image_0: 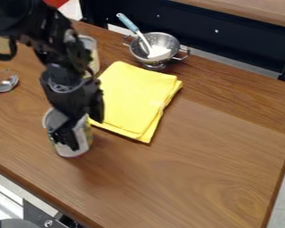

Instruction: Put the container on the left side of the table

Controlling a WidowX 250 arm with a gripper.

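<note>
The container (82, 137), a light-coloured can, stands upright on the bench (210, 178), just off the lower-left corner of the folded yellow cloth (136, 98). The claw (82, 127) is at the can, overlapping its rim and front; whether it is apart or clamped on the can, I cannot tell. The black arm (55, 53) comes in from the upper left of the view, to the left of the cloth. Near the cloth's upper-left side, partly behind the arm, stands a second can (91, 46). Just beyond the cloth's top edge sits a metal colander (160, 41) with two handles; a utensil with a blue handle (127, 22) leans in it. Well to the left of the cloth lies a metal spoon (9, 83) with a red handle.
</note>
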